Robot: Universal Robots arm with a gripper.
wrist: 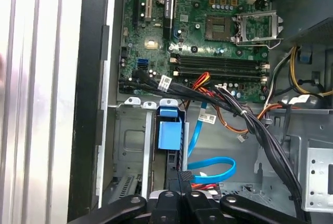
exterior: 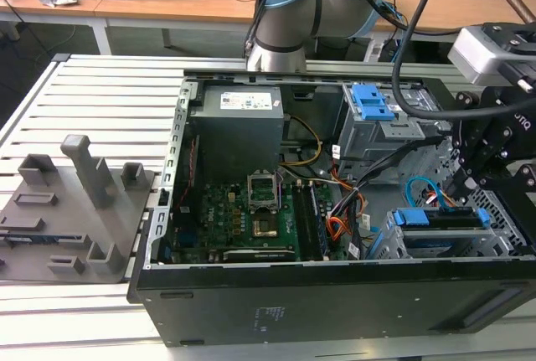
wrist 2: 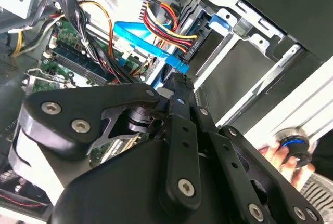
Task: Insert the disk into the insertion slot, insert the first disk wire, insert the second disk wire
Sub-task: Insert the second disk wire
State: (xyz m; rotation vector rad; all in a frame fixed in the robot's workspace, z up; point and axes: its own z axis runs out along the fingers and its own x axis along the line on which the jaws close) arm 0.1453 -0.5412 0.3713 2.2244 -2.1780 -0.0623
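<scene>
Jaws at the second disk wire [wrist 2: 136, 35]

disk [exterior: 442, 219] mostly hidden in cage, gripper [wrist 2: 179, 81] tips obscured

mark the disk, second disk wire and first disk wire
disk [exterior: 442, 219]: exterior view, on the blue carrier's top edge.
second disk wire [wrist: 216, 162]: first wrist view, on the light-blue loop.
first disk wire [wrist 2: 165, 22]: second wrist view, on the red and orange leads.

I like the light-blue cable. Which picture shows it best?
The first wrist view: the second disk wire curls in an open loop above the gripper. In the second wrist view it shows partly behind other wires; in the exterior view, a thin loop.
</scene>
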